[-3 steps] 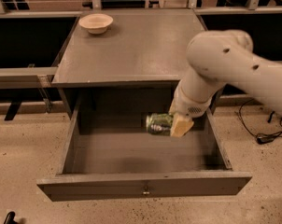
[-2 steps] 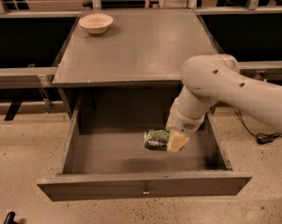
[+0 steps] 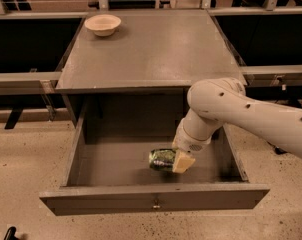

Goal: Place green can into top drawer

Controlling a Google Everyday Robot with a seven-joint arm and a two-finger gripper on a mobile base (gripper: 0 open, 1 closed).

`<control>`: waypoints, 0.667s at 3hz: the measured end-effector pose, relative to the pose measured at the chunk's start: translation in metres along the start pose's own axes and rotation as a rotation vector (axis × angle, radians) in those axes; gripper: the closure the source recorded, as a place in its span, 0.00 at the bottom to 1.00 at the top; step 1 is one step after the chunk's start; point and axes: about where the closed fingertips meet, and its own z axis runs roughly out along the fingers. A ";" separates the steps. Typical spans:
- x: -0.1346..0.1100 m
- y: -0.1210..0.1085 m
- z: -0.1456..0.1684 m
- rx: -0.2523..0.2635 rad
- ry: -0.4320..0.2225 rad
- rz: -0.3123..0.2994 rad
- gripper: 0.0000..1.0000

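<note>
The top drawer of the grey cabinet stands pulled fully open toward the camera, its flat front panel nearest and a small metal knob at the middle of that panel. The white arm reaches in from the right and bends down over the drawer's right half, so that the gripper hangs inside the open compartment, right of centre and toward the front. It is opening around the green can – the can lies on its side, long axis running left to right, with 1 pale finger across its right end; the other finger is hidden behind the can and the wrist. The can sits low in the drawer, close to the grey floor, though whether it touches the floor cannot be told. Its mottled green side faces the camera. On the cabinet top, well apart at the far left corner, rests 1 beige bowl – upright.
</note>
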 end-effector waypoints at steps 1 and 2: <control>0.000 0.000 0.000 0.000 0.000 0.000 0.27; 0.000 0.000 0.000 0.000 0.000 0.000 0.04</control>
